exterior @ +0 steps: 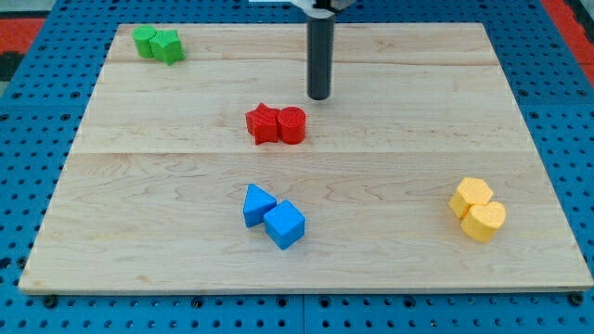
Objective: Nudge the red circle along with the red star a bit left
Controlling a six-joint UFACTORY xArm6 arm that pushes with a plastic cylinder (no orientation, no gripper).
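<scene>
The red star (264,123) and the red circle (291,125) sit touching side by side near the middle of the wooden board (390,158), the star on the view's left. My tip (319,96) stands just above and to the right of the red circle, a short gap from it, not touching.
Two green blocks (158,44) sit together at the top left corner. A blue triangle (257,204) and a blue cube (285,224) touch below the red pair. Two yellow blocks (477,210) sit at the lower right. A blue pegboard surrounds the board.
</scene>
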